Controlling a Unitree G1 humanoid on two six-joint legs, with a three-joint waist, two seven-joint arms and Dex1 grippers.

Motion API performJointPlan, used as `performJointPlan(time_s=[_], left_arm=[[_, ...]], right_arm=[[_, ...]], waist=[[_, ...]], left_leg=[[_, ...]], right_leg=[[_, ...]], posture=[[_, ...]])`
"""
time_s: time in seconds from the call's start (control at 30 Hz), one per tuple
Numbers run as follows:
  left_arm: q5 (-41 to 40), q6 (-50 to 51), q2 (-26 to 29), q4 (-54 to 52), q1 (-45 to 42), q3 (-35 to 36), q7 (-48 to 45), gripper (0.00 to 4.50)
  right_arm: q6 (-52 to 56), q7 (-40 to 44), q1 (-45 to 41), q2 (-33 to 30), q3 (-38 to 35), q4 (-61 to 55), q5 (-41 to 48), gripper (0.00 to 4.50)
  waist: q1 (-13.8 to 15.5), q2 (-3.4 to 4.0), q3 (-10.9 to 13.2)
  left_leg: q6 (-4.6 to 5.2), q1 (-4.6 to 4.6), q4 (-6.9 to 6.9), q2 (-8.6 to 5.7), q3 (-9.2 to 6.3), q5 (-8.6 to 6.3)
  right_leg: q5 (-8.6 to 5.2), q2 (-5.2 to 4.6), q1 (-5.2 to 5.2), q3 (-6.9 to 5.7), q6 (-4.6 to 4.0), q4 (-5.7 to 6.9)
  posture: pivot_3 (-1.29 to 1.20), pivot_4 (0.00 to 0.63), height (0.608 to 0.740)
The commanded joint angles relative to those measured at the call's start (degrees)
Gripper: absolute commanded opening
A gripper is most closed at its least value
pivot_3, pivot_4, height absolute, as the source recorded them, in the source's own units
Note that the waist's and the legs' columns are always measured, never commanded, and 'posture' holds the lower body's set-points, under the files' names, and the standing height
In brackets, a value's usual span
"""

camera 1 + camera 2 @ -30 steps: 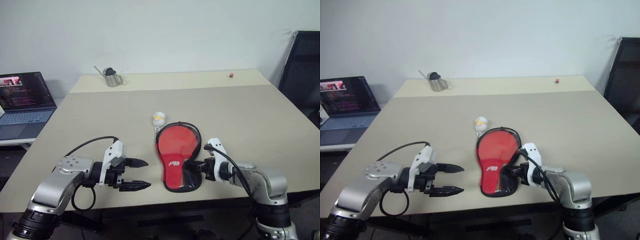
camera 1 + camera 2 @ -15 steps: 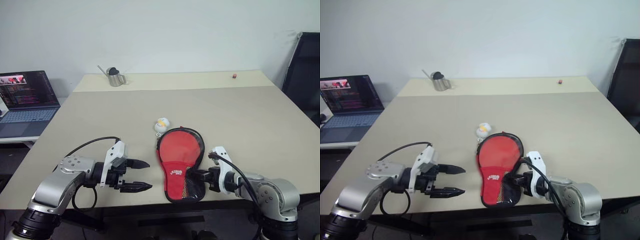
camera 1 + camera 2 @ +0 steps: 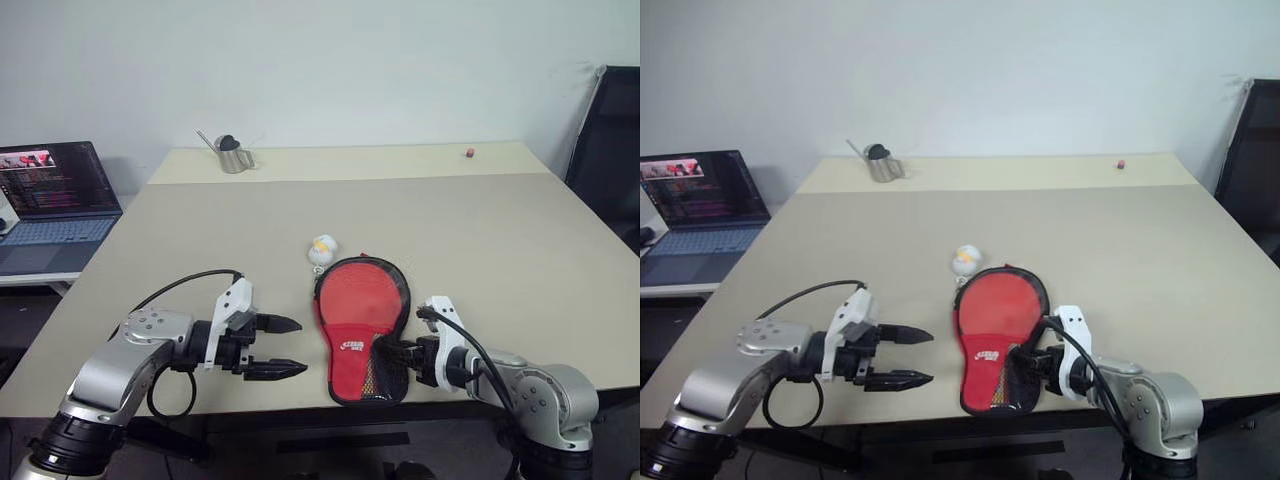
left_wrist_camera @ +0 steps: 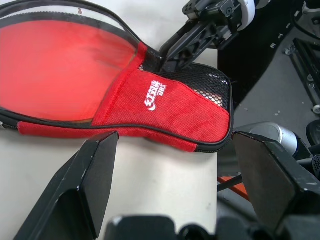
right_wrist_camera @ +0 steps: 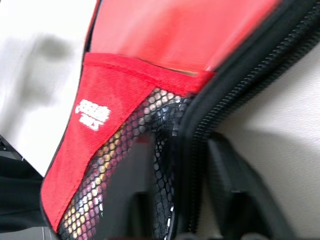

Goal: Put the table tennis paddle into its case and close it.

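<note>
Counter: pale beige top, carrying all items below.

Case: soft paddle-shaped pouch, black-edged with a zip border, lying flat near the counter's near edge, a little right of centre. Round end points far, narrow end points near. Red panel with white logo and black mesh cover the narrow end.

Table tennis paddle: red rubber face showing inside the case's round end, lying within the black rim. Handle tucked under the red panel and mesh; not clearly made out.

Ball: small, white and yellow, just beyond the case's far rim, slightly to its left.

Right gripper: at the right side of the case's narrow end. In the right wrist view one finger sits over the mesh and the other outside the zip edge, so the jaws straddle the case's edge; whether they clench it or have released it cannot be told.

Left gripper: left of the case, apart from it, pointing right toward it. Jaws released and spread wide, grasping nothing.

Metal jug: far left of the counter, thin spout pointing left.

Small red object: far right of the counter.

Laptop: open, screen lit, on a separate surface left of the counter.

Chair: black, at the far right.
</note>
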Motion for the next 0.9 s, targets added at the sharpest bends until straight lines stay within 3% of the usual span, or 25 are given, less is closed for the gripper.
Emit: performJointPlan(time_s=[0.03, 0.23, 0.4, 0.57, 0.7, 0.9], left_arm=[[-0.68, -1.19, 0.08, -1.65, 0.15, 0.75, 0.46, 3.96], [-0.91, -1.61, -0.76, -1.88, 0.51, 0.84, 1.83, 3.96], [-1.18, -2.0, -1.35, -1.63, 0.79, 1.53, 3.15, 3.96], [-0.89, -2.19, -3.62, 0.94, -0.93, 3.95, 8.02, 3.96], [-0.2, -2.77, -5.73, 3.08, -2.9, 5.62, 12.05, 3.96], [2.34, -5.38, -6.11, 6.56, -4.28, 6.76, 16.16, 3.96]], right_arm=[[2.73, -1.59, 1.61, -2.17, -5.15, -2.67, -0.7, 2.61], [-3.95, 2.76, 2.71, -11.72, -3.72, -4.06, 1.02, 4.47], [-11.55, 7.73, -0.5, -16.75, -6.07, -2.23, 4.34, 4.47], [-20.53, 11.6, -3.98, -17.96, -1.69, -1.73, 5.33, 4.47], [-25.6, 15.57, -5.47, -19.35, 4.3, -0.09, 5.48, 4.47], [-36.57, 16.82, -10.29, -18.45, 16.56, 7.73, -1.47, 4.47]], waist=[[0.49, 0.0, 0.0], [1.47, -0.03, -0.02], [1.1, 0.0, 0.01], [0.33, 0.02, 0.02], [0.56, 0.0, 0.03], [0.41, 0.0, 0.04]], left_leg=[[0.0, 0.0, 0.0, 0.0, 0.0, 0.0], [0.02, -0.02, 0.04, -0.04, -0.07, 0.0], [0.03, -0.04, 0.01, 0.0, 0.0, 0.0], [0.03, -0.03, -0.01, 0.04, 0.04, 0.0], [0.03, -0.05, 0.01, 0.04, 0.0, 0.0], [0.03, -0.05, 0.0, 0.03, 0.02, -0.01]], right_leg=[[0.0, 0.0, 0.0, 0.0, 0.01, -0.01], [0.03, -0.04, 0.13, -0.14, 0.07, -0.15], [0.03, -0.01, 0.09, -0.1, 0.06, -0.15], [0.03, 0.04, 0.05, -0.03, 0.06, -0.13], [0.03, 0.03, 0.06, -0.06, 0.06, -0.15], [0.03, 0.03, 0.04, -0.04, 0.06, -0.2]], posture=[[0.0, 0.15, 0.74], [0.0, 0.15, 0.74], [0.0, 0.15, 0.74], [0.0, 0.15, 0.74], [0.0, 0.15, 0.74], [0.0, 0.15, 0.74]])
